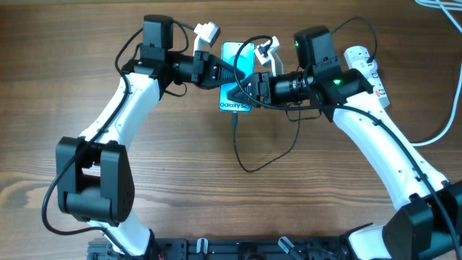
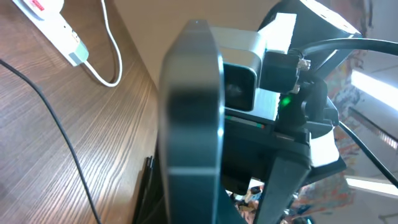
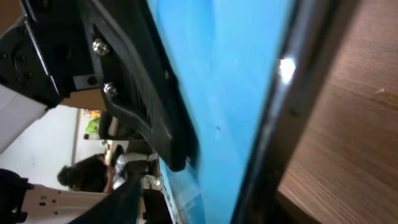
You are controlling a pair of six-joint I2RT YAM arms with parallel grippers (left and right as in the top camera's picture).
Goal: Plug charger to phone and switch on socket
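The phone [image 1: 232, 56], turquoise with dark "Galaxy" lettering at its near end, is held tilted above the table between both grippers. My left gripper [image 1: 229, 74] is shut on it. In the left wrist view the phone's dark edge [image 2: 191, 106] stands between the fingers. My right gripper [image 1: 254, 88] closes on its lower right part, and the turquoise screen [image 3: 239, 81] fills the right wrist view. The charger, a thin black cable [image 1: 245, 162], hangs from the phone's near end and loops over the table. The socket [image 1: 365, 66] lies at the right, partly hidden by my right arm.
The socket's thick white cord [image 1: 442, 126] runs along the right edge of the table. In the left wrist view the socket [image 2: 46, 15] and its white cord [image 2: 109, 59] lie at the top left, with the black cable [image 2: 59, 134] crossing the wooden table.
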